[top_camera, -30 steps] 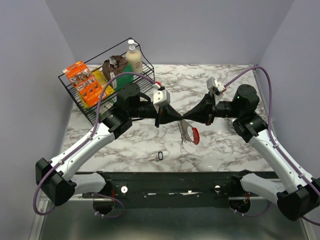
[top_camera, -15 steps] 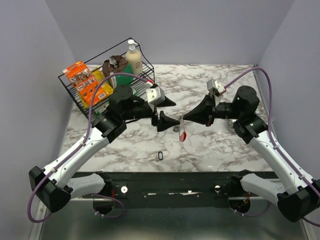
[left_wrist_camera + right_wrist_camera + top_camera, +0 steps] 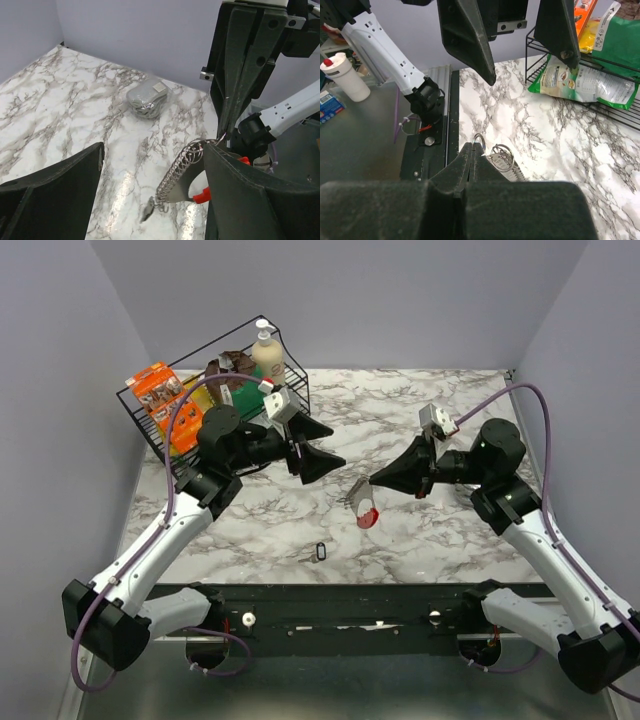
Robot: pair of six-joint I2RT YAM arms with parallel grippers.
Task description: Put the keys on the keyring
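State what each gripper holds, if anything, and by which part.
Right gripper: the keyring, pinched by the small wire ring at its chain's top end. Left gripper: nothing, jaws open.

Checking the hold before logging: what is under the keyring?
Only bare marble table shows beneath the keyring, which hangs from the shut jaws of the right gripper. One key lies apart, nearer the arm bases. The spot directly below is covered by the keyring itself.

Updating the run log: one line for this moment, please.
left gripper open, empty | right gripper shut on keyring, which hangs from it | one key on table
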